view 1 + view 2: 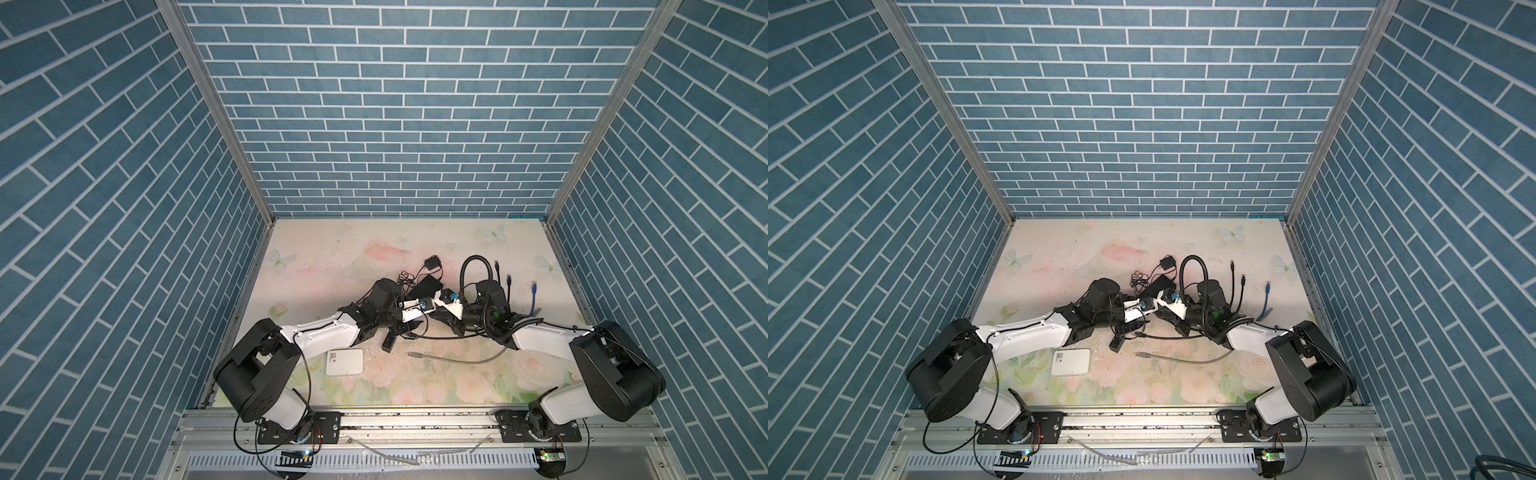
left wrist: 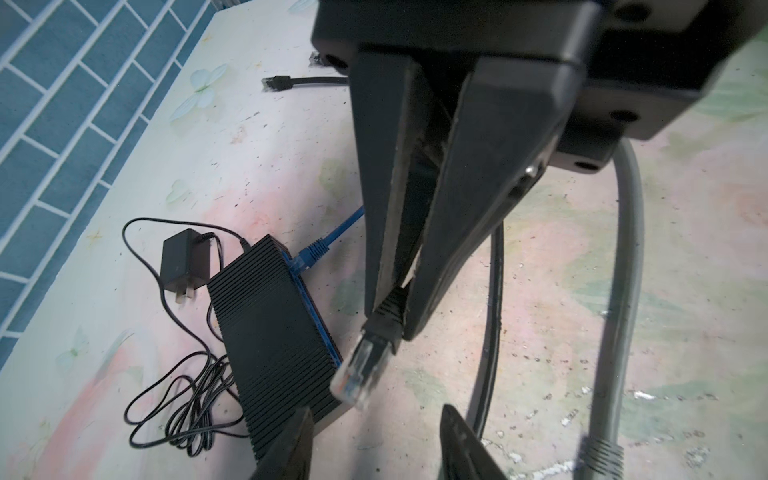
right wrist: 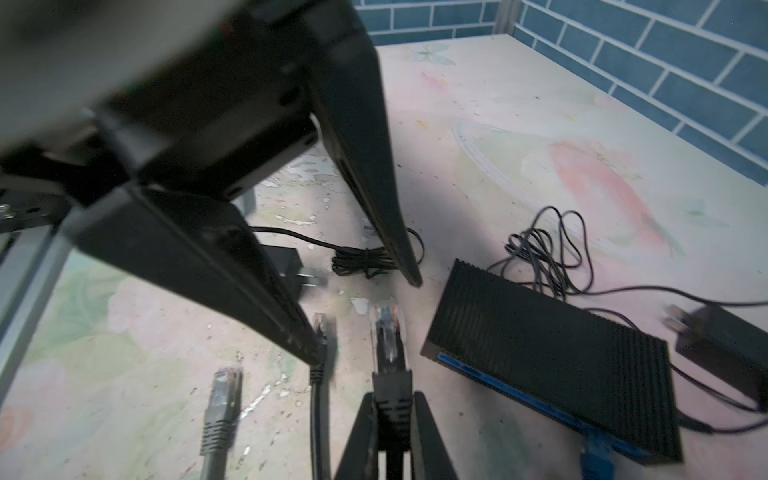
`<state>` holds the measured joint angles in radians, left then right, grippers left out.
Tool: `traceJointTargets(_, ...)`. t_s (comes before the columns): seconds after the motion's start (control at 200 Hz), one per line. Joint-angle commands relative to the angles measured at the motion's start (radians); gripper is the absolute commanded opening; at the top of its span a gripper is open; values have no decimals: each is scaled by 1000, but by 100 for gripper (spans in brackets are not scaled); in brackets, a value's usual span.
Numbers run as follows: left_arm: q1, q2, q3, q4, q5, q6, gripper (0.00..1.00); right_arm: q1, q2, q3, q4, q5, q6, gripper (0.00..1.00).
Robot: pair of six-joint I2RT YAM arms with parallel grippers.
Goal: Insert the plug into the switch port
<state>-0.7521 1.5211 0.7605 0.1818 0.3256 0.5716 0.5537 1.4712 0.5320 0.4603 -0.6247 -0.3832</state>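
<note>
Right end effector (image 2: 392, 320) clamps one black plug (image 3: 388, 332) beside the one switch (image 3: 540, 353) (one blue cable (image 2: 313, 251) already in). Left end effector (image 3: 363, 320) gapes wide; one grey plug (image 3: 224, 382) loose on desk (image 3: 498, 166).

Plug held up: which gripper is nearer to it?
Right. The right gripper is shut on the plug by its boot; the left gripper stands open just off its tip.

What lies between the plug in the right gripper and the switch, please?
Nothing solid: in the right wrist view, only bare table shows between the plug, pinched in the right gripper, and the blue port face of the switch.
</note>
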Motion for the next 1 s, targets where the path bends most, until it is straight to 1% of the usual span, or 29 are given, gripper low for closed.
traceJointTargets(0.0, 13, 26, 43, 1, -20, -92, 56, 16, -23, 10, -39, 192, 55, 0)
traceJointTargets(0.1, 32, 77, 126, -107, -53, -161, 57, 38, -25, 9, -63, 319, 76, 0)
traceJointTargets(0.195, 47, 162, 228, -221, -79, -236, 58, 65, -15, -3, -63, 430, 81, 0)
traceJointTargets(0.3, 53, 268, 339, -326, -94, -307, 58, 81, 0, -24, -38, 496, 104, 0)
traceJointTargets(0.385, 60, 333, 384, -351, -90, -362, 57, 91, 4, -38, -20, 496, 111, 0)
traceJointTargets(0.47, 69, 356, 384, -326, -74, -414, 56, 100, 6, -46, -20, 491, 111, 0)
traceJointTargets(0.705, 112, 326, 293, -172, -57, -534, 56, 110, 19, -60, -24, 458, 110, 0)
traceJointTargets(0.79, 131, 314, 267, -122, -32, -567, 57, 115, 29, -55, -29, 454, 113, 0)
traceJointTargets(0.895, 144, 306, 249, -73, -24, -585, 56, 119, 41, -49, -29, 457, 116, 0)
traceJointTargets(0.995, 146, 326, 267, -74, -19, -594, 56, 122, 54, -39, -31, 450, 122, 0)
